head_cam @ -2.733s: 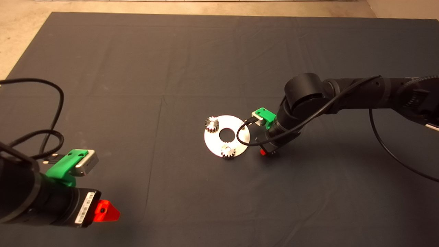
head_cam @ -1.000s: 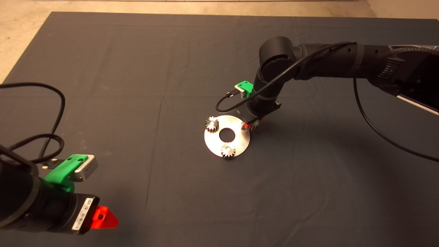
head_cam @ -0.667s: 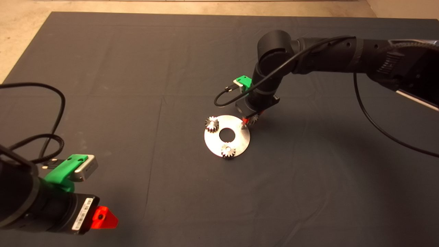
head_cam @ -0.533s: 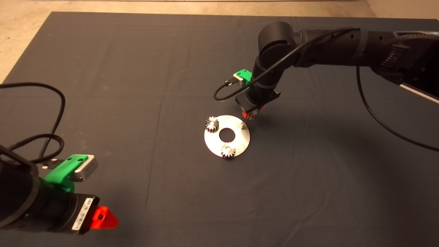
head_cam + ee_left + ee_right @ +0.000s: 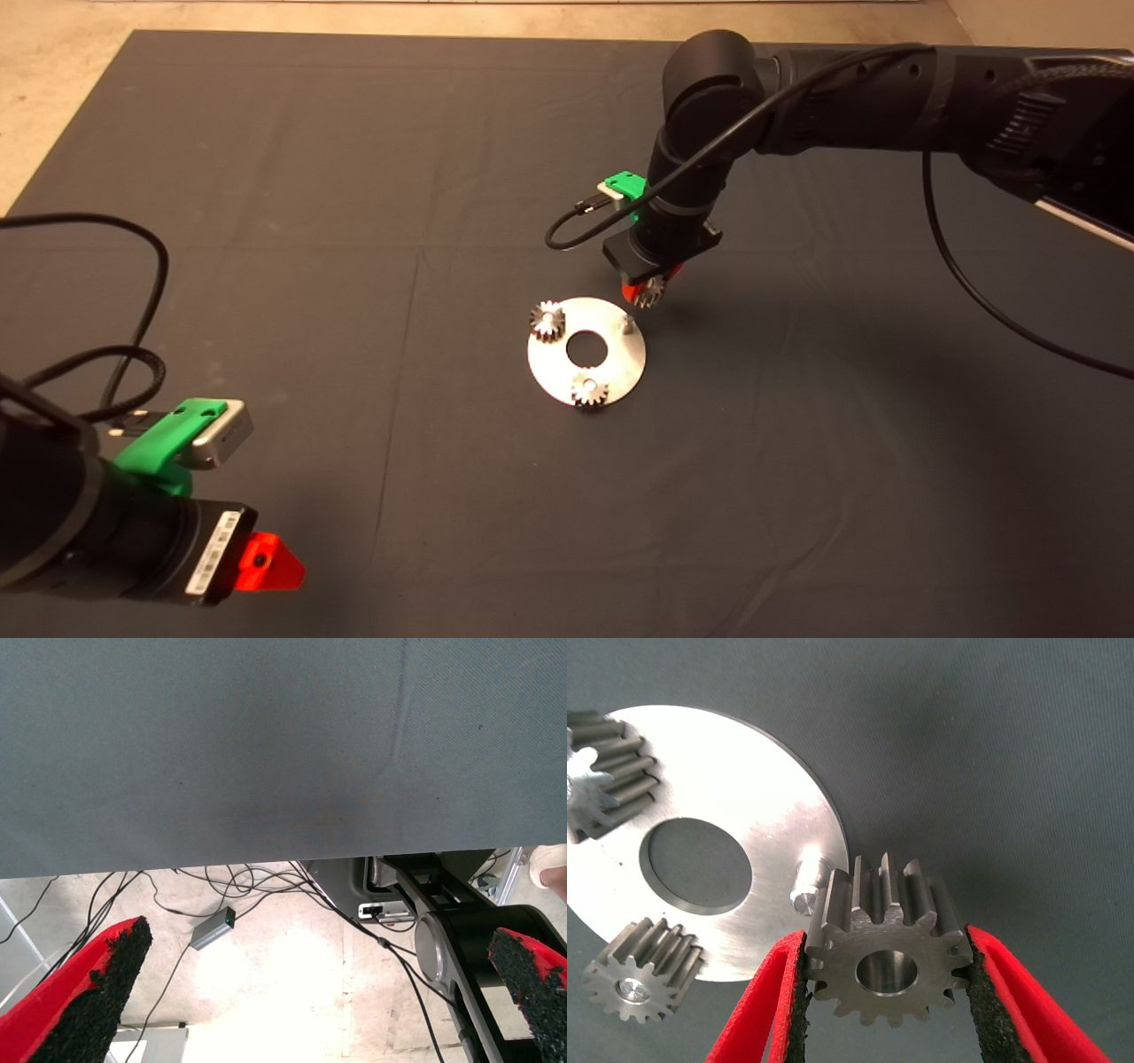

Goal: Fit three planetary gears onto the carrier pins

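Observation:
The silver disc (image 5: 586, 372) lies mid-mat with two planetary gears seated on carrier pins, one at its left rim (image 5: 547, 320) and one at its near rim (image 5: 588, 388). A bare carrier pin (image 5: 627, 323) stands at the disc's right rim. My right gripper (image 5: 647, 291) hovers just above and beyond that pin, shut on the third planetary gear (image 5: 890, 961), whose centre hole faces the wrist camera. The right wrist view shows the bare pin (image 5: 806, 886), the disc (image 5: 771, 824) and both seated gears (image 5: 607, 784) (image 5: 645, 969). My left gripper (image 5: 261, 560) waits at the lower left, open.
The dark mat (image 5: 354, 221) covers the table, with bare floor past its far and left edges. In the left wrist view, cables and a small grey box (image 5: 211, 929) lie on the floor beyond the mat edge, beside a black robot base (image 5: 461, 939).
My right gripper lifted the third gear from the mat right of the disc and carried it up over the disc's right rim, then rose slightly. The left arm has not moved.

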### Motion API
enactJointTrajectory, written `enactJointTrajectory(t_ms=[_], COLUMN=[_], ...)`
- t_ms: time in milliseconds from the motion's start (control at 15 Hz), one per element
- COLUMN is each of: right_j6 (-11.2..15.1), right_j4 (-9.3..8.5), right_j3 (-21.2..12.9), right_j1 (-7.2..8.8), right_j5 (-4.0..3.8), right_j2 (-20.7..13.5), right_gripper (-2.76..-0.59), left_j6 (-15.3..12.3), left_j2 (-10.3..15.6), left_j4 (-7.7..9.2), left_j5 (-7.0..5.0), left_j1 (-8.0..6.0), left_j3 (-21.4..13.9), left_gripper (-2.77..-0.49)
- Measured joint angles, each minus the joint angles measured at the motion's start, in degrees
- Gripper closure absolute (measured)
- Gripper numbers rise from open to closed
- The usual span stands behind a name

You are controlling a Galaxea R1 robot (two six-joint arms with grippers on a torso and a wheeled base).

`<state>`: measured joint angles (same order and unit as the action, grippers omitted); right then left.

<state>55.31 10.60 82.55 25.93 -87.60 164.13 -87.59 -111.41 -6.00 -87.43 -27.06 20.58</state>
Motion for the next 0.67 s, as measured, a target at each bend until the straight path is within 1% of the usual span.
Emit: enactJointTrajectory(t_ms=[200, 467, 667], right_j6=[0.0, 0.0, 0.0], right_j4=[-1.27, -1.63, -1.84], right_j3=[0.0, 0.0, 0.0], right_j1=[-0.02, -0.13, -0.85], right_j5=[-0.02, -0.05, -0.02], right_j2=[0.1, 0.7, 1.4], right_gripper=[-1.06, -1.05, -1.05], left_j6=[0.0, 0.0, 0.0], left_j2=[0.0, 0.0, 0.0], left_j4=[0.0, 0.0, 0.0], left_j5=[0.0, 0.0, 0.02], left_j1=[0.0, 0.0, 0.0], left_j3=[0.0, 0.0, 0.0], left_gripper=[-2.77, -2.77, -2.77])
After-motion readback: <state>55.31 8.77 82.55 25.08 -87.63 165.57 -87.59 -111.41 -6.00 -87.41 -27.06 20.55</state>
